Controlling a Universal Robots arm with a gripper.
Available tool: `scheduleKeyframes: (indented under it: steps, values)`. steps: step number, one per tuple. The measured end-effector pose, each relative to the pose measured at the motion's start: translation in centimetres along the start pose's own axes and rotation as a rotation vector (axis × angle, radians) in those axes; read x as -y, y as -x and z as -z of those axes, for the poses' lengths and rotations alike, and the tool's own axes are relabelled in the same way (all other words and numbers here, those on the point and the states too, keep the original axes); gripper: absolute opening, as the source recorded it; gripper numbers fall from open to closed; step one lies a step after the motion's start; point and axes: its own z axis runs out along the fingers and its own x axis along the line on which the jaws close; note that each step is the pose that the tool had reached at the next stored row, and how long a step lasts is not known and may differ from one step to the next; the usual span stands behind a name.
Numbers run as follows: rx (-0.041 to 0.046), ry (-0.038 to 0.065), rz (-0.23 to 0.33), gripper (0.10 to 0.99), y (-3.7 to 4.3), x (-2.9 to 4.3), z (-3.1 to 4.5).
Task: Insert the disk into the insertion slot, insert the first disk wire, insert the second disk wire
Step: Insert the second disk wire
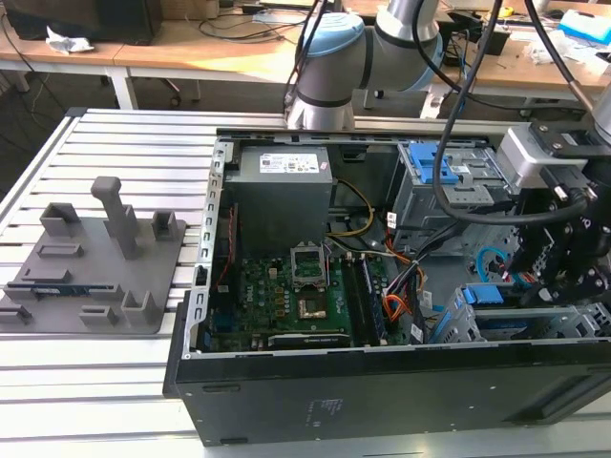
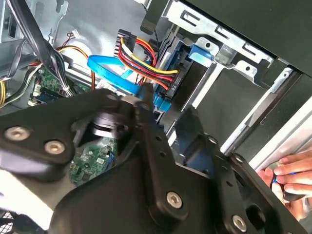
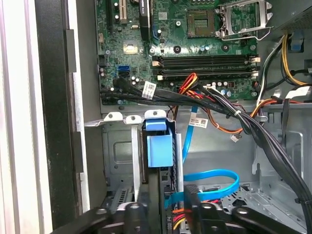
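Blue plastic marks the disk [image 3: 159, 148]: in the first wrist view its carrier stands inside the insertion slot [image 3: 117, 151], the grey perforated cage, so the first step looks done. In the second wrist view the first disk wire [image 2: 146, 61], red, yellow and black, runs to the carrier's rear edge and seems to be plugged in, though the joint itself is partly hidden. The second disk wire [image 2: 109, 70] loops just beside it, its end close to the tips of the jaws, so the light-blue cable is most likely the step in hand. That step calls for the small plug to be held square to its socket among crowded wires.

The jaws are about half open and opening, not holding the cable.

The exterior view places the arm's head at about three o'clock, low inside the computer case [image 1: 382, 401] on the slatted surface [image 1: 95, 382]. The second wrist view adds a person's hands holding a dark object beyond the case's edge.
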Motion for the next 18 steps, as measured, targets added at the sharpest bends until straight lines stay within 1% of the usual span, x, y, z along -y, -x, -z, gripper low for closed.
scheduleKeyframes:
  steps: [1,2,3,5,6,7,8,9,10,11,12,13,14,18]
  values:
    - [0.0000,0.000,0.000,0.475,0.01,0.01,0.39]
    - [0.0000,0.000,0.000,0.475,0.02,0.02,0.78]
    - [-0.0001,0.000,0.000,0.537,0.09,0.05,1.74]
    - [-0.0007,0.000,0.000,0.537,0.24,0.07,2.84]
    - [-0.0015,0.000,0.000,0.522,0.36,0.09,3.59]
    - [-0.0019,0.000,0.000,0.522,0.43,0.10,4.05]
    - [-0.0028,-0.001,0.000,0.522,0.53,0.12,4.95]
    - [-0.0035,-0.001,0.000,0.392,0.56,0.13,5.34]
    - [-0.0036,-0.001,0.000,0.333,0.58,0.14,5.63]
    - [-0.0041,-0.003,0.000,0.275,0.61,0.12,6.10]
    - [-0.0052,-0.003,0.000,0.216,0.63,0.11,6.25]
    - [-0.0061,-0.003,0.000,0.216,0.66,0.11,6.27]
    - [-0.0069,-0.004,0.000,0.106,0.66,0.11,6.27]
    - [-0.0072,-0.004,0.000,0.106,0.67,0.11,6.28]
